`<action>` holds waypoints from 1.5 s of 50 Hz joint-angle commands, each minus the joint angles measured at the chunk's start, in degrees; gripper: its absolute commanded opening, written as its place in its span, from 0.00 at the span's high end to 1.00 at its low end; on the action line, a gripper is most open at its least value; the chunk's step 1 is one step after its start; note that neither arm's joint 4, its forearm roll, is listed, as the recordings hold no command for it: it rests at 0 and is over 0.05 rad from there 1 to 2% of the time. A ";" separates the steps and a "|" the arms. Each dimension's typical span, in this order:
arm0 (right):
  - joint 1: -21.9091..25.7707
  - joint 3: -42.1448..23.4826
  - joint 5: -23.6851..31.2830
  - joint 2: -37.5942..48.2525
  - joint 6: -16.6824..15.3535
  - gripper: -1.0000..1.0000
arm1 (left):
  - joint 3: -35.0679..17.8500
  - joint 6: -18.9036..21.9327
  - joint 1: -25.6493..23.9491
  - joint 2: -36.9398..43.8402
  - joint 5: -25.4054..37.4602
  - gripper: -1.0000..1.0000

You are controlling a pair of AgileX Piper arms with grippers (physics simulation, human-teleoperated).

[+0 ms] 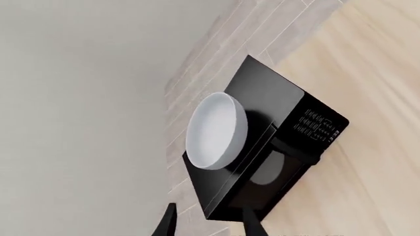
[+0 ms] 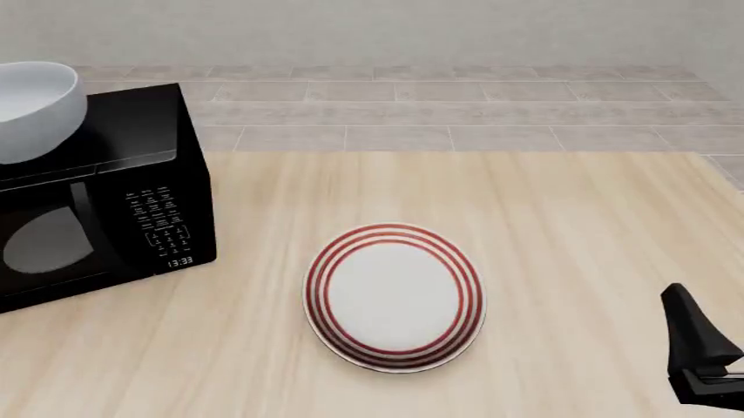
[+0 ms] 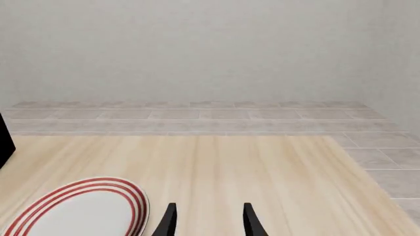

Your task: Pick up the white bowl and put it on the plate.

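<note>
sitting glossy and plain atop the microwave (image 2: 104, 192), the white bowl (image 2: 33, 109); both end effectors gape, holding nothing.

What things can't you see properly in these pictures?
- White bowl: the front view's left edge cuts part of it off.
- Microwave: its left part is cut off by that same edge; its keypad labels are too small to read.
- Left gripper: absent from the front view; the left wrist view shows only its fingertips.
- Plate: cut off by the right wrist view's bottom edge.
- Right gripper: mostly out of frame.
</note>
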 commanded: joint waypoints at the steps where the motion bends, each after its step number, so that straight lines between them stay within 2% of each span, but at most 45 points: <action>1: -0.12 0.04 0.23 -0.25 -0.09 0.00 | -7.31 3.68 1.92 5.59 2.85 0.00; 2: -0.14 0.04 0.23 -0.25 -0.11 0.00 | -6.54 4.79 1.66 5.25 2.63 0.00; 4: -0.12 0.04 0.23 -0.24 -0.13 0.00 | -12.52 1.97 0.46 8.50 4.45 0.00; 5: -0.12 0.04 0.23 -0.24 -0.13 0.00 | -15.59 2.17 1.13 10.84 4.45 0.00; 10: -0.13 0.04 0.23 -0.24 -0.12 0.00 | -20.15 1.56 2.00 15.01 2.61 0.00; 12: -0.12 0.04 0.23 -0.26 -0.12 0.00 | -24.36 -1.41 1.69 17.99 4.12 0.00; 15: -0.13 0.04 0.23 -0.24 -0.11 0.00 | -21.31 0.76 0.18 17.14 1.32 0.00; 21: -0.11 0.04 0.23 -0.25 -0.12 0.00 | -20.24 -1.38 -1.98 18.58 -0.97 0.00; 24: -0.13 0.04 0.23 -0.24 -0.13 0.00 | -16.75 -0.17 -1.97 18.05 -3.45 0.00; 35: -0.14 0.04 0.23 -0.23 -0.12 0.00 | -12.82 -2.92 -4.69 18.30 -5.32 0.00; 38: -0.14 0.04 0.24 -0.26 -0.12 0.00 | -10.04 -2.20 -4.17 18.26 -7.19 0.00; 47: -0.14 0.04 0.23 -0.24 -0.12 0.00 | -6.45 -3.17 -5.08 18.44 -9.20 0.00; 61: -0.13 0.04 0.23 -0.23 -0.12 0.00 | -0.45 -2.87 -3.36 19.36 -13.49 0.00; 75: -0.13 0.04 0.23 -0.25 -0.12 0.00 | 2.00 -3.81 -3.01 20.74 -15.92 0.00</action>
